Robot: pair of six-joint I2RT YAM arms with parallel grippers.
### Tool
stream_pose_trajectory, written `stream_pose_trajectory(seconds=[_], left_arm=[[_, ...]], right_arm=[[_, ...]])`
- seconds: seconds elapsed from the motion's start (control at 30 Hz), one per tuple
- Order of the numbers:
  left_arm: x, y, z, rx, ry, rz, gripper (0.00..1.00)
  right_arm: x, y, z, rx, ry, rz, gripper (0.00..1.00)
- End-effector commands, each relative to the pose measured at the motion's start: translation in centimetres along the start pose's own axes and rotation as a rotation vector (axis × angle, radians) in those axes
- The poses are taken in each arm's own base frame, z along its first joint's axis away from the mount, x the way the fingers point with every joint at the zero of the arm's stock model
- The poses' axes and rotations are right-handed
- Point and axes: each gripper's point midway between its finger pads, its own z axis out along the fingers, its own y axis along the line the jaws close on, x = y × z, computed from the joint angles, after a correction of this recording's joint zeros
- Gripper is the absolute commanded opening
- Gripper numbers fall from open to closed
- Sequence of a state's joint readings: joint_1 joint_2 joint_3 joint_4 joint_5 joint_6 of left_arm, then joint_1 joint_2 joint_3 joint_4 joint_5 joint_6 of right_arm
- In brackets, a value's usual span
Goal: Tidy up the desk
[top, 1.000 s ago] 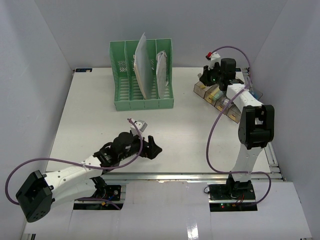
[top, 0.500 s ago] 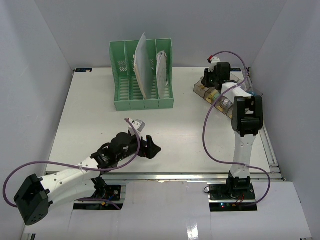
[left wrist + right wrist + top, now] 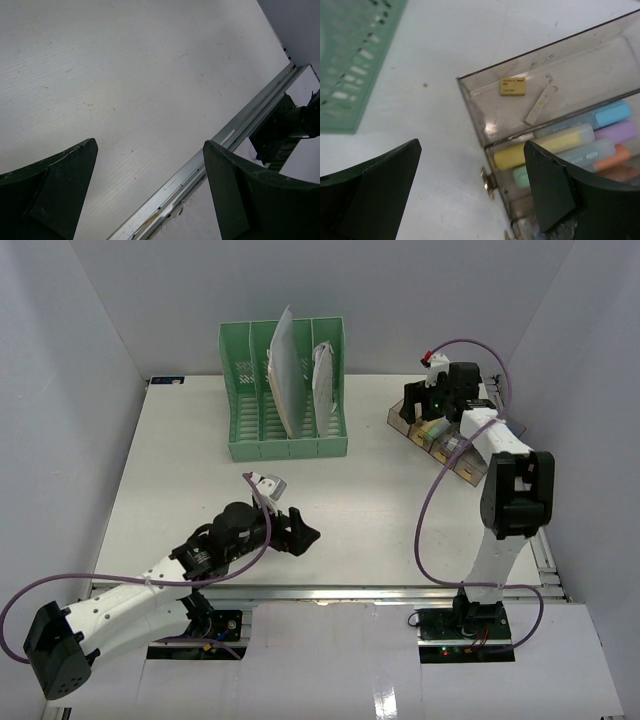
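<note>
Right tool (image 3: 472, 145) over tray (image 3: 470, 87)
Wide, empty above the tray's end compartment; left tool (image 3: 150, 145), equally wide, well apart from it over the bench (image 3: 380, 500).

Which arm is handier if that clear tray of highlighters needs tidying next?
Right: the right gripper, open, hangs over the tray; the left gripper is across the desk, near the front rail.

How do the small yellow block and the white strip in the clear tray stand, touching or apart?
Apart. The right wrist view shows bare floor of the clear tray between the small yellow block and the white strip.
</note>
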State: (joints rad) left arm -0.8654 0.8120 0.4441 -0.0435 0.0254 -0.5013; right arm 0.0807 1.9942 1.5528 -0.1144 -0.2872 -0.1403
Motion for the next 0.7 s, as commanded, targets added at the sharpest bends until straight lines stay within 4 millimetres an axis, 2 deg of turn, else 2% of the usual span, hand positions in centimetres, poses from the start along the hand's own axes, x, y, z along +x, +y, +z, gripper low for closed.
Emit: stream_pose_trajectory(seconds=[0.0, 0.07, 0.1, 0.13, 0.17, 0.27, 0.33, 0.47, 0.53, 0.67], left_arm=[[-5.0, -1.5, -2.0, 0.006, -0.122, 0.056, 0.98], [-6.0, -1.8, -2.8, 0.005, -0.141, 0.07, 0.98], [-6.4, -2.0, -3.3, 0.004, -0.148, 0.074, 0.98], [-6.5, -2.0, -3.6, 0.001, -0.147, 0.077, 0.98], [-6.6, -2.0, -3.9, -0.003, -0.146, 0.078, 0.98], [-7.7, -2.4, -5.3, -0.003, -0.165, 0.078, 0.98], [-8.5, -2.7, -6.3, -0.005, -0.183, 0.085, 0.98], [-9.7, -2.6, -8.5, -0.033, -0.223, 0.094, 0.98], [-10.3, -2.5, -9.5, -0.043, -0.246, 0.097, 0.98], [-10.5, -2.1, -10.4, -0.064, -0.264, 0.099, 0.98]], right_arm=[[-1.9, 4.5, -9.4, -0.099, -0.028, -0.129, 0.9], [-0.2, 5.9, -13.0, -0.104, -0.038, -0.187, 0.9], [1.7, 6.5, -13.7, -0.114, -0.02, -0.19, 0.9], [2.1, 7.0, -15.2, -0.111, -0.037, -0.212, 0.9], [1.8, 7.7, -17.3, -0.099, -0.078, -0.242, 0.9], [3.7, 9.3, -22.0, -0.064, -0.127, -0.267, 0.9], [4.0, 9.1, -23.7, -0.009, -0.156, -0.258, 0.9], [4.2, 9.3, -29.4, 0.142, -0.294, -0.252, 0.9], [5.4, 9.4, -30.6, 0.171, -0.288, -0.238, 0.9], [6.1, 9.4, -33.0, 0.23, -0.311, -0.22, 0.9]])
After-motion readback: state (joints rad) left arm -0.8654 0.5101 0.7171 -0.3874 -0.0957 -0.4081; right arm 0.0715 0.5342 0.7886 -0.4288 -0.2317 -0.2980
